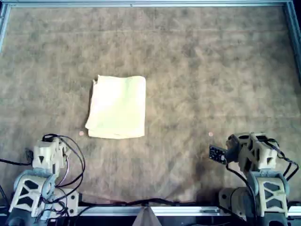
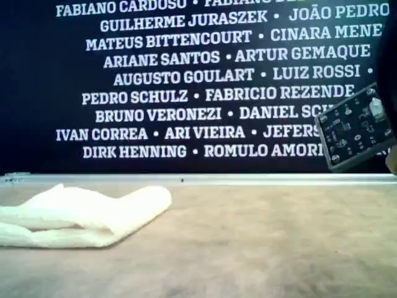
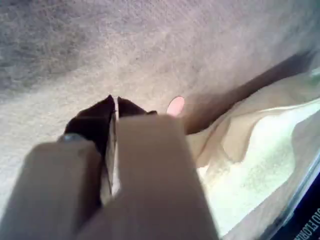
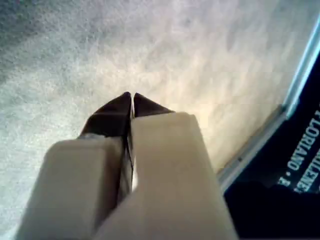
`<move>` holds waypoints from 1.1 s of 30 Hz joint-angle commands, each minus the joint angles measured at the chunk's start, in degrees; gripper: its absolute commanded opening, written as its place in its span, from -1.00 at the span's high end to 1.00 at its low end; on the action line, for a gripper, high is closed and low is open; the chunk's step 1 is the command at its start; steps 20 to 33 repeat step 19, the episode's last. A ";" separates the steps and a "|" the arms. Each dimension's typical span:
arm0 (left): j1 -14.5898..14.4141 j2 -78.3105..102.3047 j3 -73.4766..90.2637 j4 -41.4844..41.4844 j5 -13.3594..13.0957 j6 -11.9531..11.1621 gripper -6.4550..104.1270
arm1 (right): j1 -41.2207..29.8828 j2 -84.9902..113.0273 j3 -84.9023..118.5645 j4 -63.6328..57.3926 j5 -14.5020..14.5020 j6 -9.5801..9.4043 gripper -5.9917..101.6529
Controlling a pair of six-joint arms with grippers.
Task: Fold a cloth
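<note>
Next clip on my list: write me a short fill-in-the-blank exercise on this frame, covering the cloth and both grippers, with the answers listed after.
1. The cloth lies on the table already ____ into layers.
2. The jaws of my first gripper are ____.
3. My second gripper holds ____.
4. In its wrist view, my ____ gripper has the cloth in sight, beside a small pink dot.

Missing words: folded; shut; nothing; first

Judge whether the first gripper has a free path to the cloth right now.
Probably yes: my first gripper, shut and empty, sits near the folded cloth, and only bare mat lies between them.
</note>
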 commanded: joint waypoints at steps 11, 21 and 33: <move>1.14 0.09 -0.97 0.00 0.18 -0.18 0.91 | 0.18 2.37 0.79 0.53 0.18 -0.18 0.89; 1.14 0.09 -0.97 0.00 0.18 -0.18 0.91 | 0.18 2.37 0.79 0.53 0.18 -0.18 0.89; 1.14 0.09 -0.97 0.00 0.18 -0.18 0.91 | 0.18 2.37 0.79 0.53 0.18 -0.18 0.89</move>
